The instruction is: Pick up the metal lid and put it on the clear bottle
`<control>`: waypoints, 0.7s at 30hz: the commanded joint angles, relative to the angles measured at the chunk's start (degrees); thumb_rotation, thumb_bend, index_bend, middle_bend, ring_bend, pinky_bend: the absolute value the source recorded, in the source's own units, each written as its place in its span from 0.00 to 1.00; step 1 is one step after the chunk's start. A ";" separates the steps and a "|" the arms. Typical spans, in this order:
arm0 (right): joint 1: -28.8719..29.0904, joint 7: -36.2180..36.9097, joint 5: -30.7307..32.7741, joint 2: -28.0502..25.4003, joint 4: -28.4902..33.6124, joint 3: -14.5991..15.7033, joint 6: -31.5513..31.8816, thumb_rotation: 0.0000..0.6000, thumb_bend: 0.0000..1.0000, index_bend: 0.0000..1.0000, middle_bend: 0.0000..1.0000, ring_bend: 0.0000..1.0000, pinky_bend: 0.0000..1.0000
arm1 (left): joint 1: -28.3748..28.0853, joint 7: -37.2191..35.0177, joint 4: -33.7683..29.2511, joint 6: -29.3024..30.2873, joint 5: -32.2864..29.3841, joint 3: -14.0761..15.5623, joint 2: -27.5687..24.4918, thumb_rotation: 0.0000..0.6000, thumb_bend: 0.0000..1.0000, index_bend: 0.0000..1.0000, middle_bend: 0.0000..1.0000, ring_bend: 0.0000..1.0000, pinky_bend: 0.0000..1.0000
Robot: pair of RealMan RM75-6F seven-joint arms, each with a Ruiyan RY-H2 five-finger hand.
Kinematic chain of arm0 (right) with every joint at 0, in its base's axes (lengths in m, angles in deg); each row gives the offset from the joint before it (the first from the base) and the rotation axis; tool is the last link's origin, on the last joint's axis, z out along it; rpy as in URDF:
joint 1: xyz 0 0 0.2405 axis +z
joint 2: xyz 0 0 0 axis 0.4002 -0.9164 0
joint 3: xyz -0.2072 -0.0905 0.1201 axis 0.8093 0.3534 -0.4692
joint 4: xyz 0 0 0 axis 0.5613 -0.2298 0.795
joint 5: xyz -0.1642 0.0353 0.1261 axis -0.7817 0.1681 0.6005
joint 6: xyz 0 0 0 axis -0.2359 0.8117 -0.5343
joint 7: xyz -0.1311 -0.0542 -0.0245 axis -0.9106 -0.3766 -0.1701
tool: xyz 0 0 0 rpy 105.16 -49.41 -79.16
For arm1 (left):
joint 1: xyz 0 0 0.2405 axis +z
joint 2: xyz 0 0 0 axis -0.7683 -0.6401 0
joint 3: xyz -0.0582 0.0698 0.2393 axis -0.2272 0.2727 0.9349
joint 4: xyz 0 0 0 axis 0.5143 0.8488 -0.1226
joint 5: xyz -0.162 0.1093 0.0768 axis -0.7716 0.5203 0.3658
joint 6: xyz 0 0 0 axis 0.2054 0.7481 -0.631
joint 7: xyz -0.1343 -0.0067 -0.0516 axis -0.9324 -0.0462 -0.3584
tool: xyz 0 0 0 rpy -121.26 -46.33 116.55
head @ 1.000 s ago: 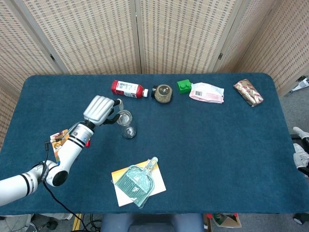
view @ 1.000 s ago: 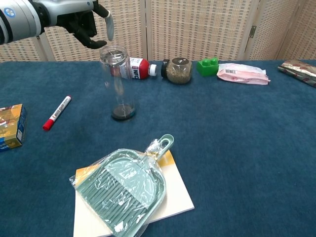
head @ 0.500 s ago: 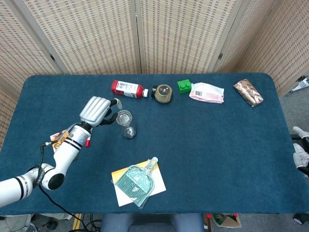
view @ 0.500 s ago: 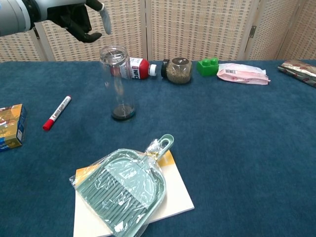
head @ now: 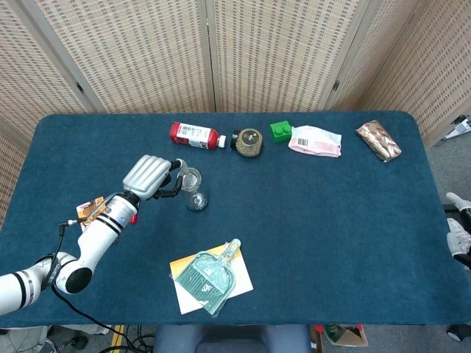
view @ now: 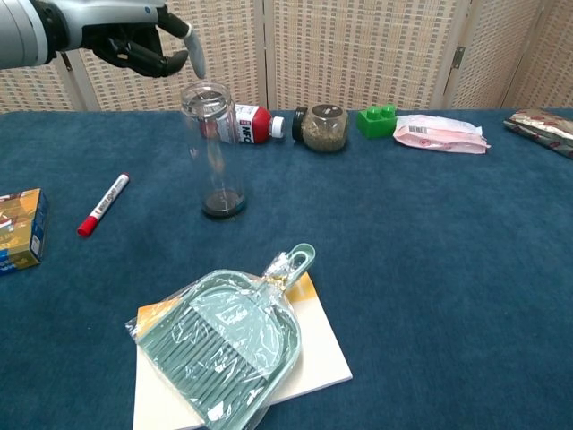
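Lid: the metal lid (view: 194, 52) hangs edge-on from the left robot hand (view: 139, 40). It is up in the air, just left of and above the mouth of the clear bottle (view: 213, 148), not touching it.

Bottle: it stands upright on the counter (view: 430, 233), its mouth open and uncovered.

Robot hand: the fingers are curled in, with the lid pinched at their tips. The right robot hand shows at the right edge of the head view.

Change: a second ago the lid hung close over the rim. Half a second ago the robot hand had lifted up and away to the left. Now it has dropped back toward the mouth.

Meaning: I'd say this is an attempt to line things up again. The lid is still on its edge, so it would need turning flat and shifting right before it could sit on the rim.

Chest view: shows the air gap between lid and rim, and the lid's tilt.

Head view: looking down, the robot hand (head: 149, 176) sits just left of the bottle (head: 193, 190). The height gap cannot be seen from here, and the lid is hard to pick out.

Nearby: a marker (view: 103, 205) lies to the left, and a dustpan (view: 228, 345) lies in front.
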 commanded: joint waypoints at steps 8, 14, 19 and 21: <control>-0.09 0.14 -0.16 0.10 -0.14 0.06 0.11 1.00 0.44 0.17 0.26 0.18 0.32 | -0.37 2.50 -0.39 0.01 -1.51 1.06 -0.22 0.55 0.65 0.35 1.00 1.00 1.00; -0.19 0.14 -0.09 0.14 -0.24 0.10 0.16 1.00 0.44 0.17 0.26 0.18 0.32 | -0.56 3.32 -0.27 0.05 -2.40 1.40 0.02 0.56 0.65 0.34 1.00 1.00 1.00; -0.34 0.20 -0.11 0.12 -0.27 0.16 0.30 1.00 0.44 0.17 0.26 0.18 0.32 | -0.70 3.81 0.07 0.13 -3.00 1.67 0.50 0.55 0.65 0.33 1.00 1.00 1.00; -0.40 0.23 -0.08 0.08 -0.27 0.17 0.34 1.00 0.44 0.17 0.26 0.18 0.32 | -0.80 3.89 0.30 0.07 -3.18 1.74 0.75 0.56 0.65 0.33 1.00 1.00 1.00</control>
